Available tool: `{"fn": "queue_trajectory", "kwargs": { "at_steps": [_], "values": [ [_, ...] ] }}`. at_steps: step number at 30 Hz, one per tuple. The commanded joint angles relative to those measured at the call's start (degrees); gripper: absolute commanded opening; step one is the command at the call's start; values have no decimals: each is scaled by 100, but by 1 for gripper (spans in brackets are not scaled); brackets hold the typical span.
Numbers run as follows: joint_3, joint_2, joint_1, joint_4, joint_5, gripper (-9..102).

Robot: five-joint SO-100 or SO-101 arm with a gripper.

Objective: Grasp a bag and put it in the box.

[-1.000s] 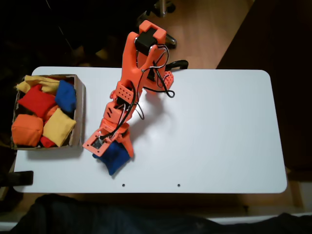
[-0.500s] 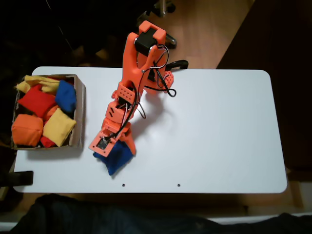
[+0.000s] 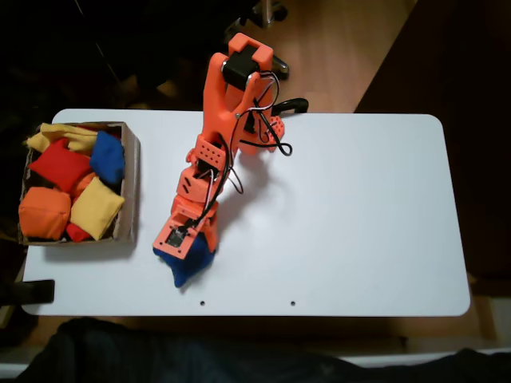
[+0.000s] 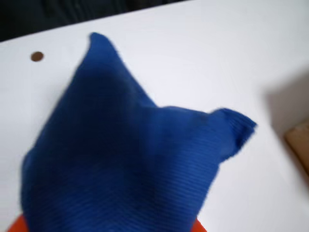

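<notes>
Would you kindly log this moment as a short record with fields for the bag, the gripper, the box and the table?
bag: blue beanbag on the table, near its front edge, pinched into peaks in the wrist view
gripper: orange gripper over the bag, apparently closing on it
box: cardboard box at the table's left end in the fixed view, holding red, orange, yellow and blue beanbags
table: white table

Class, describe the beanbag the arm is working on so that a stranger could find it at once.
Start at the white table and follow the orange arm down to its gripper. The blue bag lies under it, outside the cardboard box, unlike the other blue one inside.
</notes>
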Motion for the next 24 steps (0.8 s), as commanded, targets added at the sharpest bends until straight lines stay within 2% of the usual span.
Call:
{"fn": "queue_trajectory", "kwargs": {
  "at_steps": [1, 3, 7, 13, 18, 20, 24],
  "values": [
    [35, 158, 18, -70, 9, 38],
    [62, 193, 26, -79, -9, 34],
    [123, 220, 26, -158, -9, 20],
    [132, 290, 44, -281, 62, 9],
    [149, 457, 26, -422, 281, 6],
    [167, 536, 9, -475, 378, 1],
    [202, 721, -9, -563, 545, 1]
  ]
}}
